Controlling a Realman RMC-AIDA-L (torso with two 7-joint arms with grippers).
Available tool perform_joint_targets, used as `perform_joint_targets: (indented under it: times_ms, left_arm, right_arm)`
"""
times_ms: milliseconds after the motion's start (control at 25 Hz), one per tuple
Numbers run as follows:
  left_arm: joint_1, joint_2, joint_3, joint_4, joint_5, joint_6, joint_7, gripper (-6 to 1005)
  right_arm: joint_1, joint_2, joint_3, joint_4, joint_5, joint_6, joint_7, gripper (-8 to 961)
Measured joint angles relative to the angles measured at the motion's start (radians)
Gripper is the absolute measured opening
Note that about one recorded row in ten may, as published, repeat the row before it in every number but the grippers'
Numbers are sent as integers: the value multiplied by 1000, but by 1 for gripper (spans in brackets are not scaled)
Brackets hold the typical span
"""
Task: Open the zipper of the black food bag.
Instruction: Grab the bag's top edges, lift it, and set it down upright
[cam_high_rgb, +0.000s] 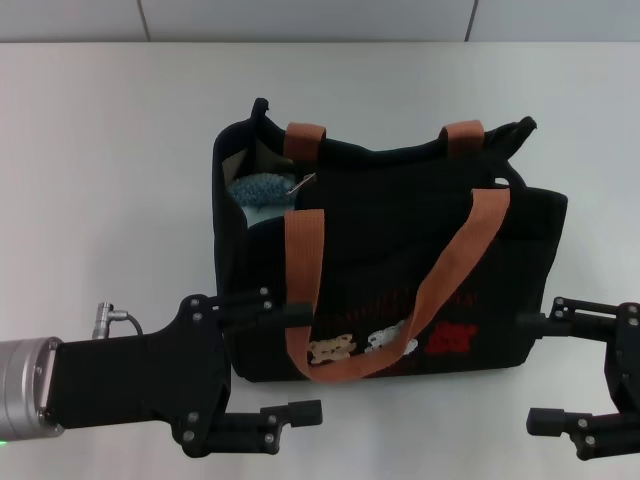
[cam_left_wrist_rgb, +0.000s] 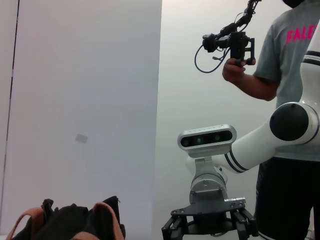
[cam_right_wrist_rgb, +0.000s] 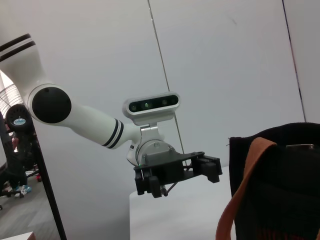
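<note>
Head view is showing the bag (cam_high_rgb: 400, 260) sitting on the white counter (cam_high_rgb: 100, 150), right between the two hands. Its top is already gaping at the left end, where something blue (cam_high_rgb: 260, 188) is peeking out. The zipper (cam_high_rgb: 400, 155) is running along the top rim, and a small silver pull (cam_high_rgb: 302, 184) is sitting near that left end. The left hand (cam_high_rgb: 295, 362) is spread wide with one finger touching the bag's side. The right hand (cam_high_rgb: 535, 370) is spread wide too, holding nothing. The bag is soft, so pulling could be dragging or tipping it. The orange straps (cam_high_rgb: 300, 290) could be snagging a finger.
</note>
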Motion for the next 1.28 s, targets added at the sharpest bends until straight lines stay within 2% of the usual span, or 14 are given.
perform_joint_targets:
  times_ms: [440,480,560,640,720,800,880,920,1080,1120,1160,1280]
  left_arm:
    - [22,5,-20,1,0,33,10,756]
    - [31,7,-43,2,0,44,13,755]
    - [83,12,-159,5,0,62,21,753]
    - [94,12,-185,6,0,63,23,752]
    - [131,3,-301,-16,2,28,55,750]
    - [125,0,-303,-43,7,7,85,749]
    - [105,-3,-286,-108,12,-18,149,747]
    - [70,-3,-261,-190,14,-39,220,746]
    - [33,-5,-250,-282,10,-70,299,743]
    - [18,-6,-257,-329,4,-90,342,742]
    - [18,-6,-257,-329,4,-90,342,741]
    - [1,-7,-315,-406,-11,-111,410,739]
  right_arm:
    - [4,1,2,0,0,2,0,828]
    - [3,0,2,0,0,2,-1,828]
    - [1,0,3,0,0,3,-4,827]
    - [-2,0,4,0,0,6,-6,825]
    - [-2,1,1,1,0,20,-6,824]
    - [-1,1,-1,2,0,28,-6,823]
    - [1,3,-4,3,0,37,-6,822]
    - [4,4,-4,3,0,41,-5,821]
    - [5,6,-4,3,0,42,-3,819]
    - [4,8,-3,3,0,42,-3,818]
    - [4,10,-2,4,0,42,-3,818]
    - [3,12,-1,4,0,43,-3,816]
